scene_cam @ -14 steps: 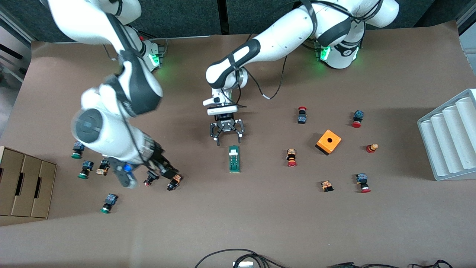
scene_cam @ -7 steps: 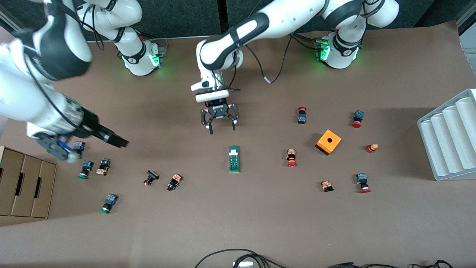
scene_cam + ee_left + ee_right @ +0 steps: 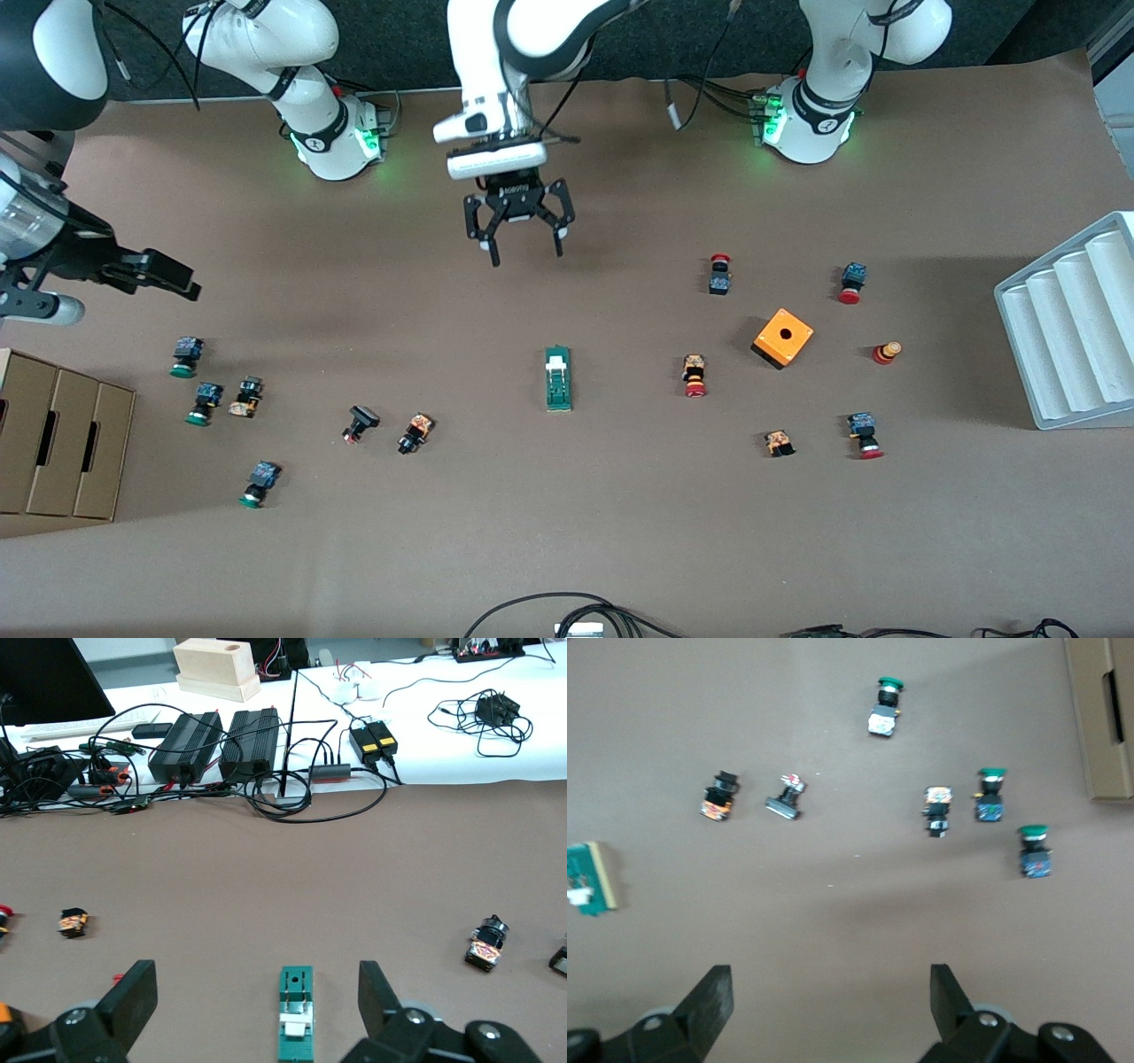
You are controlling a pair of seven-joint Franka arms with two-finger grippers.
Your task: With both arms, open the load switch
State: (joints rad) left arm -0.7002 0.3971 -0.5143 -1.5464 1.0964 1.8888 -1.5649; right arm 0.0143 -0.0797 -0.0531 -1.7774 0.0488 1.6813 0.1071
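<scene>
Brown paper covers the bench where the load switch [image 3: 558, 378] lies untouched, since both the left hand [image 3: 523, 239] and the right hand [image 3: 168, 276] have pulled away released, suggesting the opening attempt is over or being reset.

Both arms pulled way back: the left gripper [image 3: 523, 251] lifted off the load switch [image 3: 558, 378] toward its base, and the right gripper [image 3: 151, 270] swung off the push buttons to the table's edge.
</scene>
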